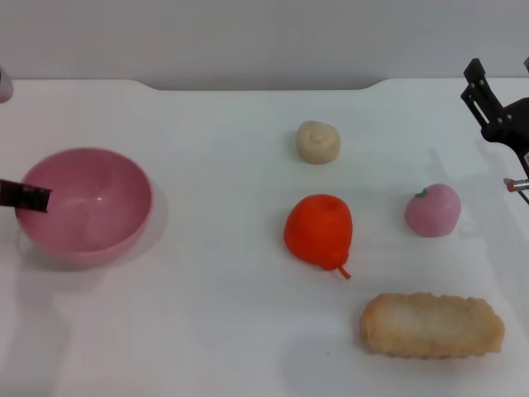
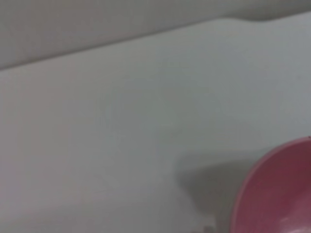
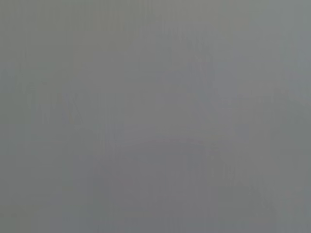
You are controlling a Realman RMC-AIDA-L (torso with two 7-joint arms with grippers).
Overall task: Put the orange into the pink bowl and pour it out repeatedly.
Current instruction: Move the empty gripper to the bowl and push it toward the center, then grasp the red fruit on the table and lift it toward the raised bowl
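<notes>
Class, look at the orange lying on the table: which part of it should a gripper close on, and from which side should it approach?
Grip the orange across its broad round body, coming straight down from above. It lies on the table with its thin stem pointing toward the robot; the stem looks too slight to hold. Space lies open on all sides, and the right gripper is probably the nearer one.

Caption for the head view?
Orange lies mid-table; left gripper at the empty pink bowl's rim.
</notes>
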